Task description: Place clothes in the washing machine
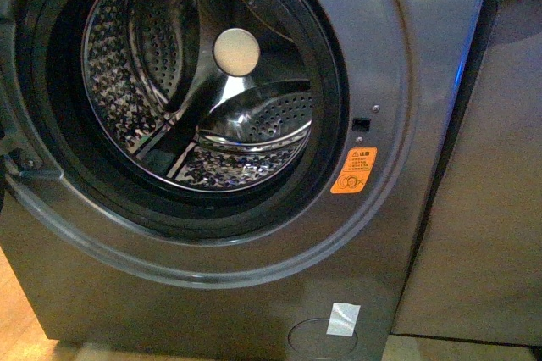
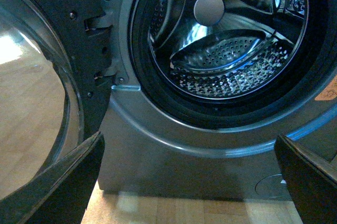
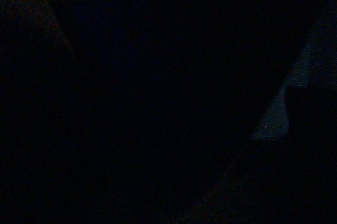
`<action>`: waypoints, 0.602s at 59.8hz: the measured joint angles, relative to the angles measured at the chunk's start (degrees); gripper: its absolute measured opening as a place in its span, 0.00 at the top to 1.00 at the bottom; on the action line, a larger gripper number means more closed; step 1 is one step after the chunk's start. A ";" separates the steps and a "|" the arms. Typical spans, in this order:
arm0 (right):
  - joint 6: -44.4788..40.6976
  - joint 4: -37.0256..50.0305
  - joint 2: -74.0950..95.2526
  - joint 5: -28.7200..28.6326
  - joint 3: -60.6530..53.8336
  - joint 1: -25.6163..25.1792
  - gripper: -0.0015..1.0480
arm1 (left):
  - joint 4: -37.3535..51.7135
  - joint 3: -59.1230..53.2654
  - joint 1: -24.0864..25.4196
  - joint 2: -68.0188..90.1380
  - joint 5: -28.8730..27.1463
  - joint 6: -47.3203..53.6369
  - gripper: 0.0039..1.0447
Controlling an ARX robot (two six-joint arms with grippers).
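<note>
One dark grey washing machine point(image 1: 212, 310) stands open, perforated steel drum point(image 1: 118, 98) shining; left claw point(image 2: 189, 140) spread, right claw's state I cannot tell, its view dark.

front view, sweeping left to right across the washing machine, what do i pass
dark grey door hinge → perforated shiny steel drum → orange warning sticker → plain grey panel
</note>
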 joint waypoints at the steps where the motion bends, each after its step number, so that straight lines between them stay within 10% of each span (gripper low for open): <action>1: 0.20 -0.04 0.07 -0.13 0.07 -0.04 0.07 | 0.00 0.00 0.00 0.00 0.00 0.02 0.06; 14: 4.42 -0.31 0.94 -2.47 0.42 -0.81 0.11 | 0.00 0.00 0.00 0.00 0.00 0.02 0.06; 36: 10.10 5.92 -2.32 -4.37 -6.12 1.44 0.67 | 0.00 0.00 0.00 0.00 0.00 0.02 0.06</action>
